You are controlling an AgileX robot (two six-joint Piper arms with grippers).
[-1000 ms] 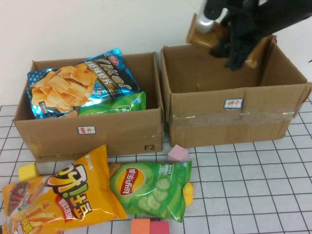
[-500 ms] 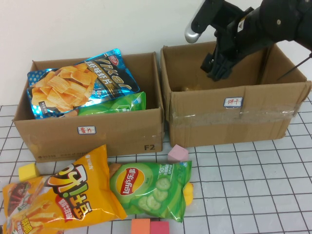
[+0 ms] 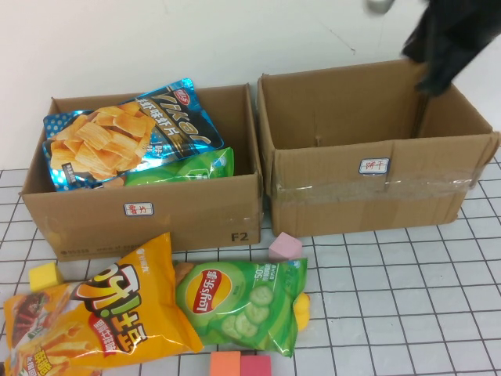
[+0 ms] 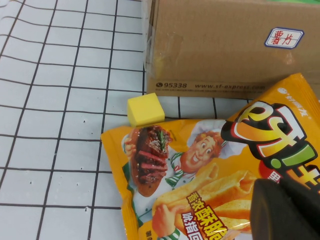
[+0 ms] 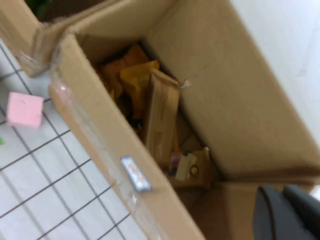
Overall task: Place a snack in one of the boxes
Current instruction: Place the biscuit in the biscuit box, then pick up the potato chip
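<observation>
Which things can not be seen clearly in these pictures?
- Right gripper, high view: motion-blurred above the right box, cut by the top edge; fingers unreadable.
- Left gripper, left wrist view: only a dark corner over the orange snack bag.
- Right box contents: hidden by the front wall in high view, blurred in right wrist view.

- Two cardboard boxes: left box [image 3: 141, 215], right box [image 3: 376, 192].
- Four visible chip bags: blue [image 3: 117, 137], green in-box [image 3: 184, 168], orange [image 3: 102, 317], green cucumber [image 3: 243, 301].
- Five foam cubes: two yellow [image 3: 45, 276], two pink [image 3: 286, 247] [image 3: 256, 365], orange [image 3: 226, 364].
</observation>
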